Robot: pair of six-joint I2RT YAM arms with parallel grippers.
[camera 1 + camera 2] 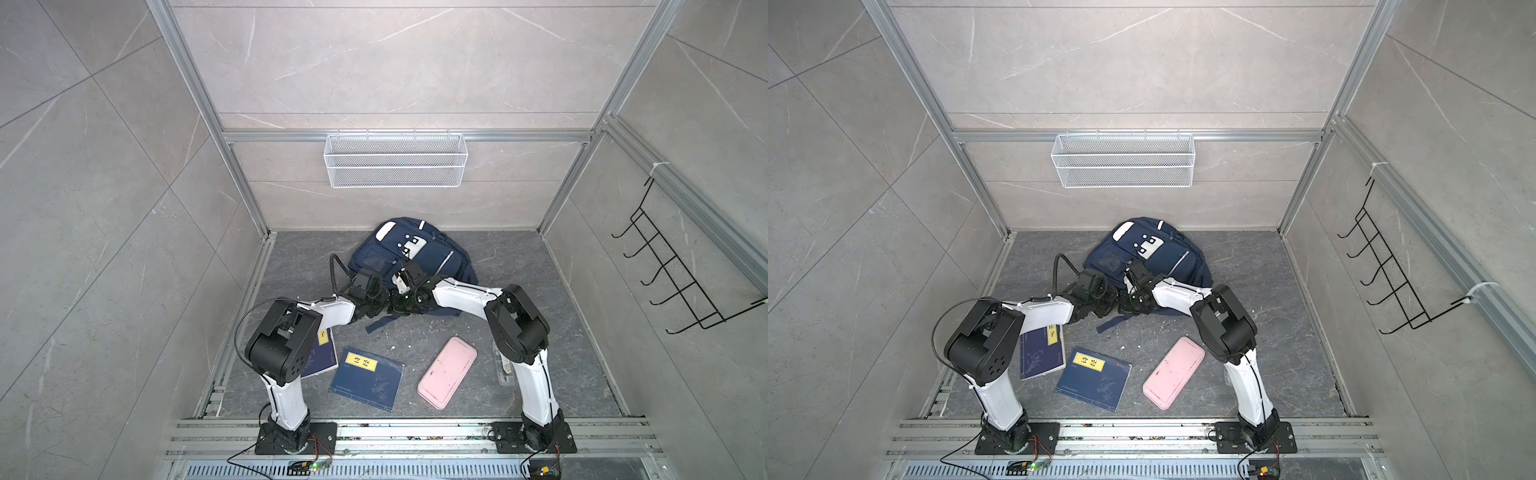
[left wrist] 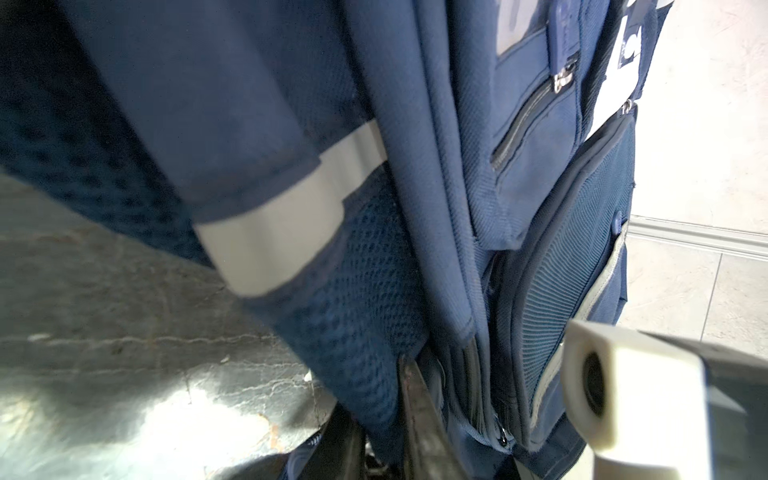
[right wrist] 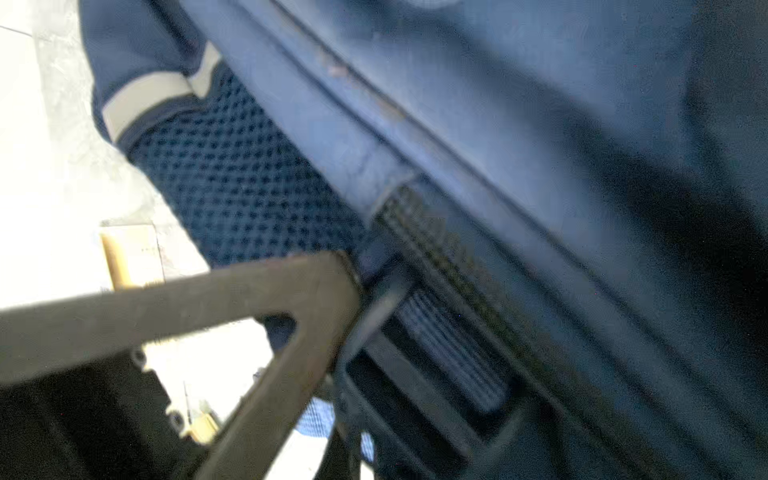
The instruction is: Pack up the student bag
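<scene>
Right gripper (image 1: 400, 291): jaws pressed together at the near edge of the student bag (image 1: 432, 253). Its one visible dark finger (image 3: 291, 307) lies tip-first against the bag's strap buckle (image 3: 415, 374); whether cloth is pinched cannot be told.

Left gripper (image 1: 382, 301): just beside the right one, at the same edge. One dark finger (image 2: 419, 415) shows against the bag's zip seam; spread or closed, cannot tell.

Student bag: navy, with white patches and a thin silver stripe. It sits at the back centre of the dark floor (image 1: 519, 266), near the back wall, front face up. A mesh-backed shoulder strap with a pale reflective band (image 2: 270, 232) shows in both wrist views.

Navy book with yellow label (image 1: 368, 378): flat on the floor, nearer the arm bases, well apart from the bag.

Second navy book (image 1: 322, 353): beside the first, partly hidden under the left arm.

Pink case (image 1: 448, 372): flat, to the right of the books.

White wire basket (image 1: 395, 160): hung on the back wall.

Black hook rack (image 1: 665, 274): on the right wall.
</scene>
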